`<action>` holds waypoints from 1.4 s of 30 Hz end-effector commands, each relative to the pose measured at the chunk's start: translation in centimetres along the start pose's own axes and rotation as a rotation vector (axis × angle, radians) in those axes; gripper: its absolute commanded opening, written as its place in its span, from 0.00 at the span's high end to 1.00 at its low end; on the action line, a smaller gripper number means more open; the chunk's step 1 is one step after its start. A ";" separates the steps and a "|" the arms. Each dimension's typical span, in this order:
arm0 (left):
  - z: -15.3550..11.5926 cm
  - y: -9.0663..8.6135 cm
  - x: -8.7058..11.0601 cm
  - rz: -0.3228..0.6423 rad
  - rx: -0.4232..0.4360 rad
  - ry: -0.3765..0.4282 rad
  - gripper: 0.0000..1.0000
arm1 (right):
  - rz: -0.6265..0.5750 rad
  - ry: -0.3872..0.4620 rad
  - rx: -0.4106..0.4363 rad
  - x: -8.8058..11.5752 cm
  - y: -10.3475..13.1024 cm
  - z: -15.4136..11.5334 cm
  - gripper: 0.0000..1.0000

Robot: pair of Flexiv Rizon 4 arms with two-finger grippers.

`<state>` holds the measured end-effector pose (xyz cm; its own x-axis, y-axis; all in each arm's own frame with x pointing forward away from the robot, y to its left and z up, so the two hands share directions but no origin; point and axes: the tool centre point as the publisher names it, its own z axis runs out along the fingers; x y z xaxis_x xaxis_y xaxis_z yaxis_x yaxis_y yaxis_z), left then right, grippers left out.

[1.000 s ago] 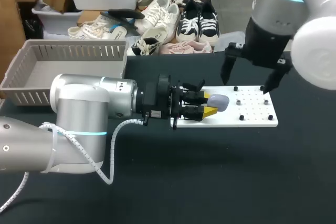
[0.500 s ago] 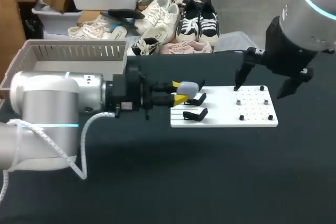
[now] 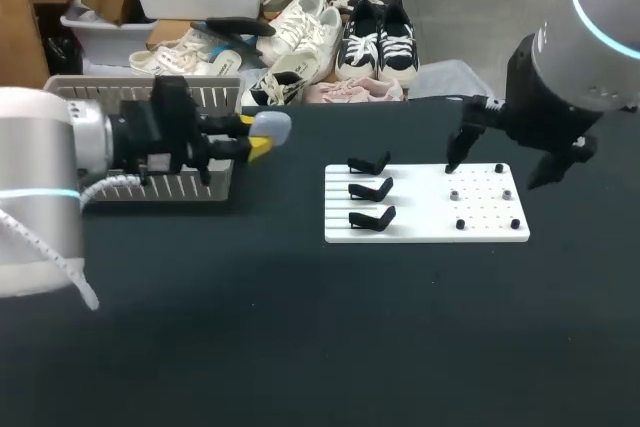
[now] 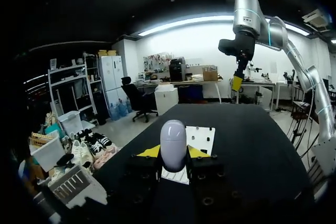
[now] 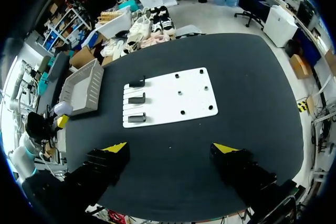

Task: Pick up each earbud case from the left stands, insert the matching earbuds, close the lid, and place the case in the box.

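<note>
A grey-lilac earbud case (image 3: 271, 126) with its lid closed sits in my left gripper (image 3: 262, 138), which is shut on it just beside the right end of the grey slatted box (image 3: 140, 93). In the left wrist view the case (image 4: 173, 144) stands upright between the yellow fingertips (image 4: 149, 152). Three black stands (image 3: 369, 190) on the left of the white board (image 3: 420, 209) hold nothing. My right gripper (image 3: 503, 163) hangs open above the board's right half. From the right wrist its open gripper (image 5: 171, 148) is high over the board's right end, with the box (image 5: 81, 87) and the case (image 5: 63, 109) far off to the left.
Several small black and grey pegs (image 3: 458, 194) stick up from the right half of the white board. The board lies mid-table on the black tabletop (image 3: 330, 327), with the box at the table's back left corner.
My left arm has drawn back to the left with the case, from the stands on the board to the box's right end. My right arm shifted slightly right.
</note>
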<state>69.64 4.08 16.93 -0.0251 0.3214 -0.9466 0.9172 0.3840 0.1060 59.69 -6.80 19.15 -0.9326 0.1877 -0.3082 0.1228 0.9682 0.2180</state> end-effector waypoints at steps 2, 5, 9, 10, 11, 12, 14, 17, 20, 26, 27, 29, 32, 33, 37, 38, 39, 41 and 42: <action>-2.1 2.7 0.4 -0.015 -0.204 0.035 1.00 | 0.003 -0.019 -0.001 0.3 -0.2 0.0 0.00; -2.7 4.5 1.1 -0.033 -0.228 0.075 1.00 | 0.003 -0.019 -0.001 0.3 -0.2 0.0 0.00; -3.2 7.1 2.5 -0.084 -0.262 0.126 1.00 | 0.003 -0.019 -0.001 0.3 -0.2 0.0 0.00; -3.3 7.4 2.8 -0.093 -0.265 0.134 1.00 | 0.003 -0.019 -0.001 0.3 -0.2 0.0 0.00; -3.3 8.1 3.2 -0.105 -0.269 0.147 1.00 | 0.003 -0.019 -0.001 0.3 -0.2 0.0 0.00; -3.3 8.6 3.5 -0.118 -0.279 0.151 1.00 | 0.003 -0.019 -0.001 0.3 -0.2 0.0 0.00; -3.3 9.6 4.2 -0.148 -0.289 0.168 1.00 | 0.003 -0.019 -0.001 0.3 -0.2 0.0 0.00; -3.3 11.1 5.3 -0.201 -0.310 0.198 1.00 | 0.003 -0.019 -0.001 0.3 -0.2 0.0 0.00; -3.6 12.4 6.5 -0.261 -0.341 0.225 1.00 | 0.003 -0.019 -0.001 0.3 -0.2 0.0 0.00; -4.1 14.9 9.9 -0.375 -0.383 0.312 1.00 | 0.003 -0.019 -0.001 0.3 -0.2 0.0 0.00; -4.2 15.1 10.3 -0.381 -0.382 0.322 1.00 | 0.003 -0.019 -0.001 0.3 -0.2 0.0 0.00; -4.3 15.4 11.1 -0.400 -0.388 0.320 0.90 | 0.003 -0.019 -0.001 0.3 -0.2 0.0 0.00; -4.3 15.5 11.5 -0.409 -0.393 0.327 0.60 | 0.003 -0.019 -0.001 0.3 -0.2 0.0 0.00; -4.3 15.5 11.6 -0.408 -0.388 0.333 0.45 | 0.003 -0.019 -0.001 0.3 -0.2 0.0 0.00; -4.5 15.2 11.4 -0.389 -0.390 0.341 0.00 | 0.003 -0.019 -0.001 0.3 -0.2 0.0 0.00; -4.6 15.0 11.2 -0.378 -0.393 0.340 0.00 | 0.003 -0.019 -0.001 0.3 -0.2 0.0 0.00; -4.8 14.8 10.9 -0.370 -0.396 0.341 0.00 | 0.003 -0.019 -0.001 0.3 -0.2 0.0 0.00; -5.2 14.4 10.3 -0.347 -0.393 0.320 0.00 | 0.003 -0.019 -0.001 0.3 -0.2 0.0 0.00; -5.4 14.1 9.8 -0.328 -0.392 0.311 0.00 | 0.003 -0.019 -0.001 0.3 -0.2 0.0 0.00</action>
<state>81.42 17.08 9.73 -0.4673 0.3485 -0.8125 0.6239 0.7812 -0.0238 59.66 -6.84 19.12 -0.9295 0.1893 -0.3167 0.1226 0.9680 0.2188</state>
